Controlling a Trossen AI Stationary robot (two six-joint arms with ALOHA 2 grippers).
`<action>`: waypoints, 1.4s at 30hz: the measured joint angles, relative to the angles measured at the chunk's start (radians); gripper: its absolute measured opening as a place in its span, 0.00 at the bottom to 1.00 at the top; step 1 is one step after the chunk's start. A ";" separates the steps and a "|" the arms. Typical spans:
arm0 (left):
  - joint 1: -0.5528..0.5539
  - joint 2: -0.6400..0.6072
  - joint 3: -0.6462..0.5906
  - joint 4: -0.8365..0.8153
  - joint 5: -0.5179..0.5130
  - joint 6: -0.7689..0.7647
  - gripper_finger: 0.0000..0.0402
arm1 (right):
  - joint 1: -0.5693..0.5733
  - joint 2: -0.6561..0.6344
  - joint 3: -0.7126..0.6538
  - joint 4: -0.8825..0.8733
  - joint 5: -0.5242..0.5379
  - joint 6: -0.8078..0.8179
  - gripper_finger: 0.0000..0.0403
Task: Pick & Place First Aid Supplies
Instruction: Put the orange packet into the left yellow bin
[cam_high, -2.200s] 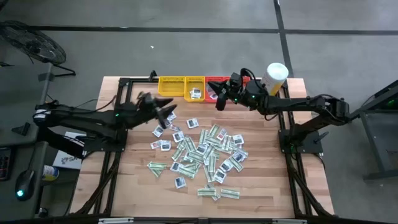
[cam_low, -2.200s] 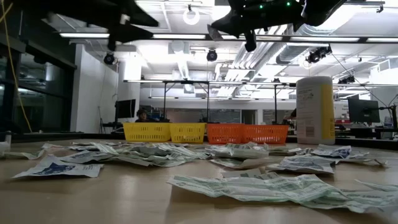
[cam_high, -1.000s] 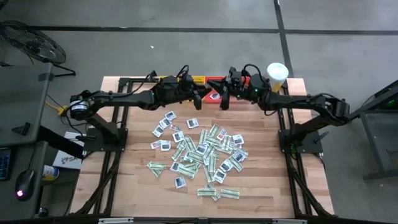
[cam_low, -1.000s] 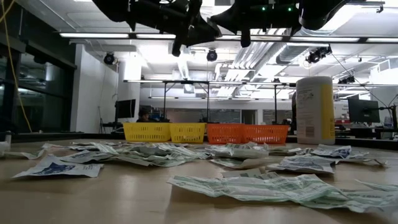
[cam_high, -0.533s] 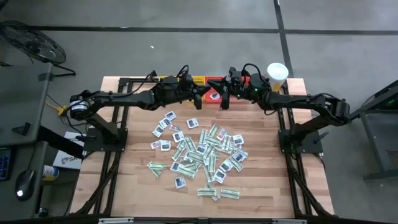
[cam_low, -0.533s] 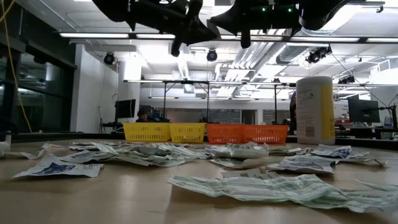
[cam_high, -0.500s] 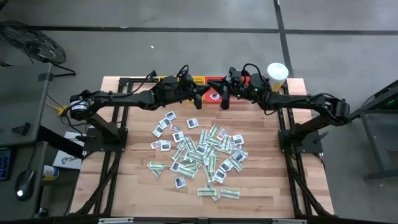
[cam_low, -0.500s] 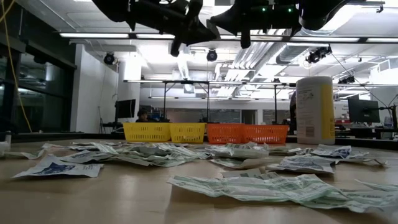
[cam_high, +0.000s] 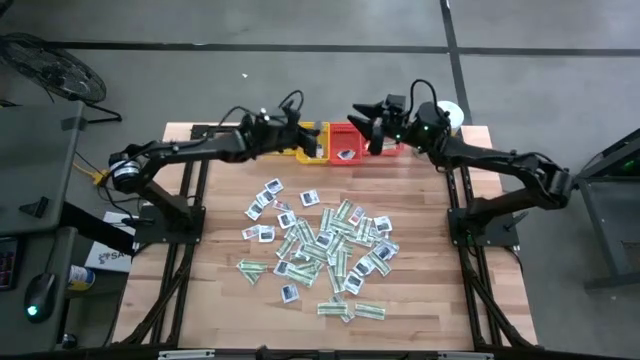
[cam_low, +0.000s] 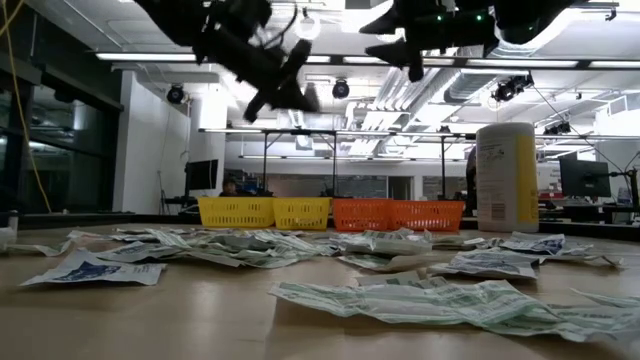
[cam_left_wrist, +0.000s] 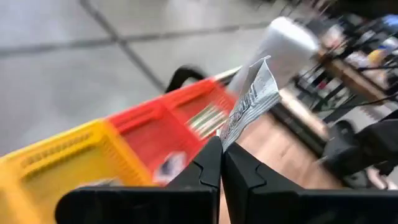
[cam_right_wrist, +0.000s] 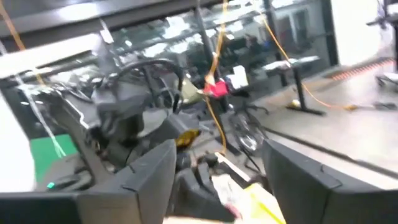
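Note:
The first aid supplies lie as a loose heap of dozens of flat packets (cam_high: 325, 245) in the middle of the table. One white printed packet (cam_left_wrist: 252, 99) is in my left gripper (cam_left_wrist: 221, 148), which is shut on it above the seam between the yellow tray (cam_left_wrist: 62, 165) and the red tray (cam_left_wrist: 180, 124). My left gripper also shows in the high view (cam_high: 312, 145). My right gripper (cam_high: 360, 118) hangs open and holds nothing, high over the far side of the red tray (cam_high: 348, 150); its fingers (cam_right_wrist: 155, 174) stand wide apart. My left gripper pinches the packet's lower end (cam_left_wrist: 229, 138) between its two fingertips. The fingers come from the table's left, slanting a little downward. The packet sticks out beyond the fingertips, lifted clear above the trays.
The yellow and red trays (cam_low: 330, 213) stand side by side at the table's far edge. A tall white canister (cam_low: 507, 175) stands to the right of them, partly under my right arm. A few packets lie inside the red tray.
My left gripper has swung toward the far left, from beside my right gripper to over the trays' seam, and has tipped downward. My right gripper has opened and drawn back toward the far right, rising a little.

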 joint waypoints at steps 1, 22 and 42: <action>0.032 -0.001 0.000 -0.048 0.039 -0.005 0.00 | -0.009 -0.007 0.000 -0.026 0.000 -0.001 0.60; 0.491 0.005 0.000 -0.464 0.306 0.648 0.00 | -0.036 -0.030 0.000 -0.281 0.030 -0.095 0.61; 0.428 0.287 0.356 -0.900 0.030 1.027 0.00 | -0.036 -0.030 0.000 -0.307 0.152 -0.061 0.61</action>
